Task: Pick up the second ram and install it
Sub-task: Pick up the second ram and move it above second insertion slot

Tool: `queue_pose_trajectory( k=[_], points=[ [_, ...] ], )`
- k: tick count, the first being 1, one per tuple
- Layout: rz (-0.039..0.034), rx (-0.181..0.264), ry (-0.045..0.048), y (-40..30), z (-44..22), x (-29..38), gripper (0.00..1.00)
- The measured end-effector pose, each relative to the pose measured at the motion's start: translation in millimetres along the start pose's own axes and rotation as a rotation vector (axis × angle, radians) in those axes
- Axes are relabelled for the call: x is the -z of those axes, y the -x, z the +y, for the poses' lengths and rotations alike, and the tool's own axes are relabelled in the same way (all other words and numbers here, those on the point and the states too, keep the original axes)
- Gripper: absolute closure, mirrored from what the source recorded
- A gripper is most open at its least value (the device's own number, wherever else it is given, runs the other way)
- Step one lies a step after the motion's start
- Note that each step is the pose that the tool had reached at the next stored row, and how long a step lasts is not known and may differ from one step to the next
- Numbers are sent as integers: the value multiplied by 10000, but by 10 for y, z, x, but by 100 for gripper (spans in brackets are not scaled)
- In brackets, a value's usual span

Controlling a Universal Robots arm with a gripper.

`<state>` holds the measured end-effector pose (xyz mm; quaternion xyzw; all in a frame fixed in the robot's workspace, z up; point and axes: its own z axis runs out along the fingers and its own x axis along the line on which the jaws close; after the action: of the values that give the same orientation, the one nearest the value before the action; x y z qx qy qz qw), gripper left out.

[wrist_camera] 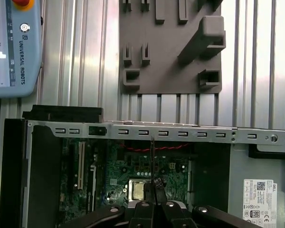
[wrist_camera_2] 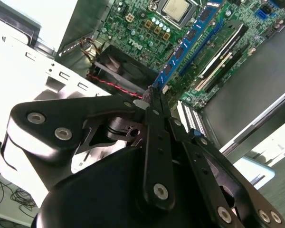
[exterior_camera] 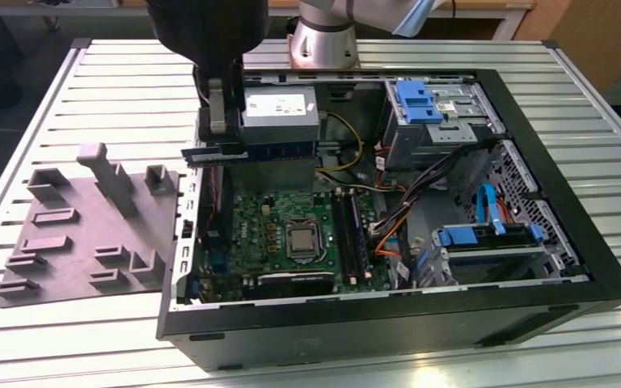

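The robot's black fingers (wrist_camera_2: 156, 142) are clamped on one end of the second ram (exterior_camera: 256, 152), a slim dark blue-green memory stick. They hold it level above the green motherboard (exterior_camera: 256, 218) inside the open black computer case (exterior_camera: 397, 323), likely so it can be lined up with a slot.

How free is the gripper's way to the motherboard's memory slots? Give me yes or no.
Probably yes. The gripper, shut on the second ram, hangs above the open case; the memory slots lie uncovered, though orange cables run close beside them.
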<state>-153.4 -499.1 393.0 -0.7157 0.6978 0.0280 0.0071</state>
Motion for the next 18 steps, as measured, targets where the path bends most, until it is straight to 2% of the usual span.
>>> queue_pose_trajectory(
  k=[18],
  points=[
    [-1, 0, -1, -5, -191, -8, 88]
  ],
)
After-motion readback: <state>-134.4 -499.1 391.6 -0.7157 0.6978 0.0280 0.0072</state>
